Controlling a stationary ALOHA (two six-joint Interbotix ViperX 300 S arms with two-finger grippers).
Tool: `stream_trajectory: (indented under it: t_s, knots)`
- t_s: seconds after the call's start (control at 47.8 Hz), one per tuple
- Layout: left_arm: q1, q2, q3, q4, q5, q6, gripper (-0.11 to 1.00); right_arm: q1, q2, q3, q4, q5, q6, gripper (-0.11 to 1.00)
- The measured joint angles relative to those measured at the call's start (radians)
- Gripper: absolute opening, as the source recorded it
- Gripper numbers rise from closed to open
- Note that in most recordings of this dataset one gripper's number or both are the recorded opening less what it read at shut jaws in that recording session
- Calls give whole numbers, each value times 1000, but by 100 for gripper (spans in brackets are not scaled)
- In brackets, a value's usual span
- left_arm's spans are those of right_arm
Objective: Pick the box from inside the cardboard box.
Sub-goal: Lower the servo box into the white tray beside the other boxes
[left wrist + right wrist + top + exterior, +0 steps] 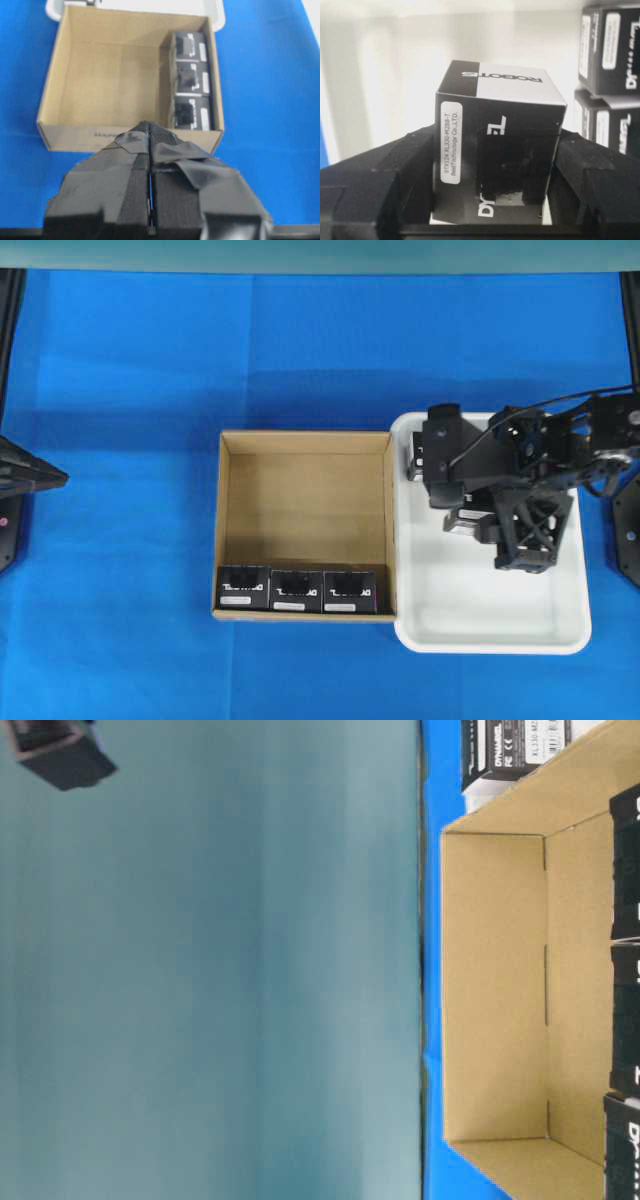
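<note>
Leftmost, the left gripper [150,165] sits at the edge of the blue cloth-covered table [120,390], its tape-wrapped black fingers [125,190] pressed together with only a hairline seam between them, pointing toward the carton from well outside it. Next comes the large square brown corrugated-cardboard box [305,445] with low walls, its floor mostly bare; three small black cuboid boxes with white lettering [297,590] stand side by side in a row against its near wall, each touching the next. Just right of the carton, touching its side, lies the white rounded plastic tray [500,625]. Over the tray's far half hangs the right gripper [495,170], and the wrist view shows it pinching one small black box with a white label [497,150] between its two black fingers [395,170], one on either side face. This held box is outside the carton, above the tray. Behind it, at the right, two more identical black boxes [610,90] are side by side on the tray's floor.
</note>
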Motion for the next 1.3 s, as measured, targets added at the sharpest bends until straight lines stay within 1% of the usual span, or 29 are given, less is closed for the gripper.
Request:
stream_trajectory:
  t_s: [0.105, 0.439, 0.67, 0.942, 1.13, 1.297]
  knots:
    - [0, 0, 0, 0, -2, 0, -5, 2, 29, 11, 0, -32, -18, 62]
    - [0, 0, 0, 0, -2, -2, -5, 3, 146, 14, 0, -118, -114, 62]
    - [0, 0, 0, 0, -2, -23, -5, -6, 210, 14, -6, -184, -118, 62]
    - [0, 0, -2, 0, -2, -23, -5, -37, 256, 17, -41, -210, -126, 62]
    - [0, 0, 0, 0, -5, -23, -5, -38, 293, 18, -41, -233, -146, 62]
    - [0, 0, 0, 0, -11, -23, -5, -38, 311, 18, -43, -233, -147, 62]
